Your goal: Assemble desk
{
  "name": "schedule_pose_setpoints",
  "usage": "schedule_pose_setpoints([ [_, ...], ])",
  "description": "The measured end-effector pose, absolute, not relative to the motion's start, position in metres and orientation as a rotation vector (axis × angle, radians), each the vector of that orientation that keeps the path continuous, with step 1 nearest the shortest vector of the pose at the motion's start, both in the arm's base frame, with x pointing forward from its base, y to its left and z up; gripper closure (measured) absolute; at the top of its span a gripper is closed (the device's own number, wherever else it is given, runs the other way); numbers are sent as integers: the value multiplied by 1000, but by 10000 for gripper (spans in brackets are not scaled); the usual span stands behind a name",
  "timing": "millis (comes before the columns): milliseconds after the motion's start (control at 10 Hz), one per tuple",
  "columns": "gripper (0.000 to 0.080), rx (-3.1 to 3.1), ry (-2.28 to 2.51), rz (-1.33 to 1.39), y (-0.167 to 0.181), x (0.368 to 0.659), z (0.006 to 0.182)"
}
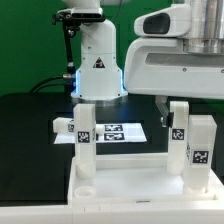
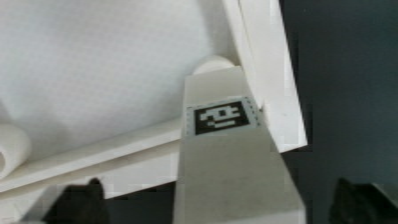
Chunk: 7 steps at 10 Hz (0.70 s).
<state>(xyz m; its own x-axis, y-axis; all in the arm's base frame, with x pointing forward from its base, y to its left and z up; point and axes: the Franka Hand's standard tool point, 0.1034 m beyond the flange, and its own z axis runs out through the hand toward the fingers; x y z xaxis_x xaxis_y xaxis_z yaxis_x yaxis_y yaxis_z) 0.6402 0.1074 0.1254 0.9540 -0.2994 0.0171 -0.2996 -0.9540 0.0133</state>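
The white desk tabletop [image 1: 125, 180] lies rim-up at the front of the table. One tagged white leg [image 1: 85, 145] stands on its left part in the exterior view. Two more legs [image 1: 200, 145] [image 1: 179, 125] stand at its right. My gripper [image 1: 176, 102] hangs just above the right legs. In the wrist view the gripper [image 2: 222, 205] is open. Its dark fingertips [image 2: 80, 203] stand wide on either side of an upright tagged leg [image 2: 228, 150], not touching it. That leg stands in a rimmed corner of the tabletop [image 2: 107, 70].
The white robot base [image 1: 97, 60] stands at the back. The marker board [image 1: 118, 131] lies on the black table before it. Another tagged white leg lies behind the left leg.
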Motion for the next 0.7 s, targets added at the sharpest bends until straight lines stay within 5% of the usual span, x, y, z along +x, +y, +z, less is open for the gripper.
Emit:
schedule_pose_setpoints([
  [100, 408, 3074, -576, 23, 108, 640, 125],
  [200, 408, 3046, -712, 24, 108, 640, 125],
  [300, 514, 3024, -801, 25, 108, 640, 125],
  [700, 514, 2753, -1518, 113, 119, 637, 123],
])
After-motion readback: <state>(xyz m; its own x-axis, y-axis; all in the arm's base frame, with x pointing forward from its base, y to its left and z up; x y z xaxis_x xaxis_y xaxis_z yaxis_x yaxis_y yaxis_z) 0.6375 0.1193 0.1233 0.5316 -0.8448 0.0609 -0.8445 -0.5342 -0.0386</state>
